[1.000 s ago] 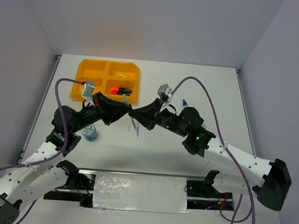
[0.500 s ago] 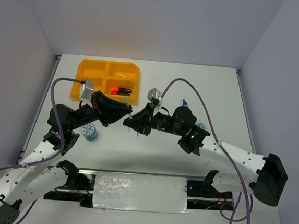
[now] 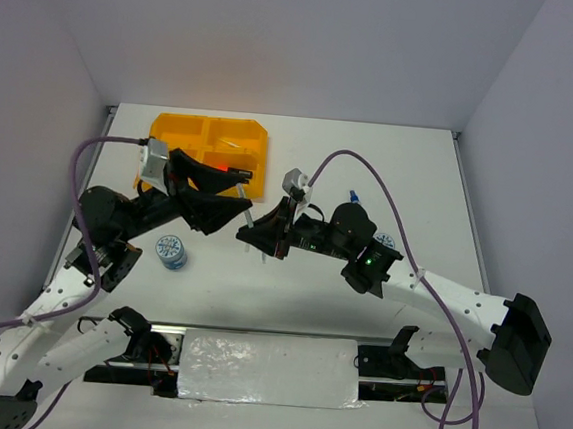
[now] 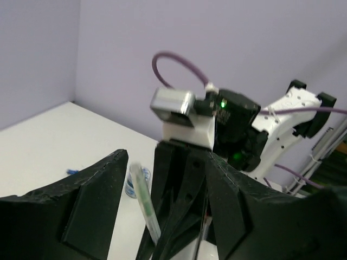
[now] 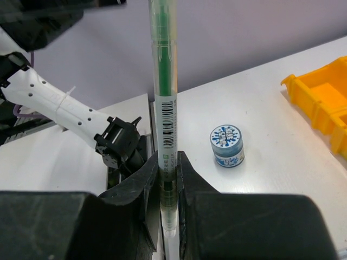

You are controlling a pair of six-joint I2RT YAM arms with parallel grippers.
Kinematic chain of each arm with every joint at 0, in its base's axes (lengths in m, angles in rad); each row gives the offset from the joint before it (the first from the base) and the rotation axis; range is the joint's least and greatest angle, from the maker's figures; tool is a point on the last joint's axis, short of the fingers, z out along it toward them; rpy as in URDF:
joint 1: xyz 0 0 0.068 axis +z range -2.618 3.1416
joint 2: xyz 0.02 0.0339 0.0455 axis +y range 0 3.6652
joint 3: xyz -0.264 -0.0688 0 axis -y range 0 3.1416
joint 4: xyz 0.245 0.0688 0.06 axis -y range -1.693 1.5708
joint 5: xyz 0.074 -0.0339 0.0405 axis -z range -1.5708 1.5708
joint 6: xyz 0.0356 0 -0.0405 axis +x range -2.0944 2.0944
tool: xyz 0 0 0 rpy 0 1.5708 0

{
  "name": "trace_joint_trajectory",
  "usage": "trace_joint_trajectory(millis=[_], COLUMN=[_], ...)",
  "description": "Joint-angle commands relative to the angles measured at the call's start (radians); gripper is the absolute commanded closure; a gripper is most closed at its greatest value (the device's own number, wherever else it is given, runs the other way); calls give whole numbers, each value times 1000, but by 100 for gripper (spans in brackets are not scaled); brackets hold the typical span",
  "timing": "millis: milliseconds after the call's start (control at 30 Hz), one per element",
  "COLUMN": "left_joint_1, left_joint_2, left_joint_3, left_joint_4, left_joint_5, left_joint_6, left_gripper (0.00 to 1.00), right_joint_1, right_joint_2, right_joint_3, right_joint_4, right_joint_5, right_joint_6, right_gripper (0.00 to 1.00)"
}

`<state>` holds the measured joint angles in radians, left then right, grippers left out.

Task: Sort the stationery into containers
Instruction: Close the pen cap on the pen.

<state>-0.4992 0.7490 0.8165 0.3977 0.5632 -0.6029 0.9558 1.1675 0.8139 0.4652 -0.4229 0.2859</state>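
Observation:
A thin clear pen (image 5: pixel 164 108) with green ink and a barcode stands upright in my right gripper (image 5: pixel 167 157), which is shut on its lower part. From above, the right gripper (image 3: pixel 250 233) holds the pen (image 3: pixel 248 211) over the table's middle. My left gripper (image 3: pixel 246 187) is open, its fingers spread on either side of the pen's (image 4: pixel 143 200) upper end without touching it. In its own view the left gripper (image 4: pixel 165 162) faces the right gripper's black fingers. The orange-yellow tray (image 3: pixel 189 129) lies at the back left, partly under the left arm.
A round blue-lidded tub (image 3: pixel 171 252) stands left of centre, also visible from the right wrist. Another tub (image 3: pixel 383 242) and a blue-capped bottle (image 3: pixel 352 195) sit behind the right arm. A red-orange item (image 3: pixel 230 147) lies in the tray.
The left gripper has opened off the pen and lifted back toward the tray. The right gripper came in to the left and now holds the pen alone.

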Motion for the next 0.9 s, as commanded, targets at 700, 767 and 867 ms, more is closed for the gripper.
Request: trace_joint_trajectory(millis=[700, 767, 867], left_joint_1=[-2, -2, -2], left_joint_2=[69, 75, 88], left_joint_3=[141, 144, 150], left_joint_4=[-134, -148, -163], left_joint_5=[-40, -36, -20], left_joint_6=[17, 17, 15], left_gripper=[80, 95, 100], right_joint_1=[-3, -3, -3], right_joint_2=[-15, -14, -9], right_joint_3=[102, 111, 131], right_joint_4=[-71, -71, -80], right_joint_5=[44, 39, 41], right_joint_6=[-53, -53, -54], right_gripper=[100, 100, 100])
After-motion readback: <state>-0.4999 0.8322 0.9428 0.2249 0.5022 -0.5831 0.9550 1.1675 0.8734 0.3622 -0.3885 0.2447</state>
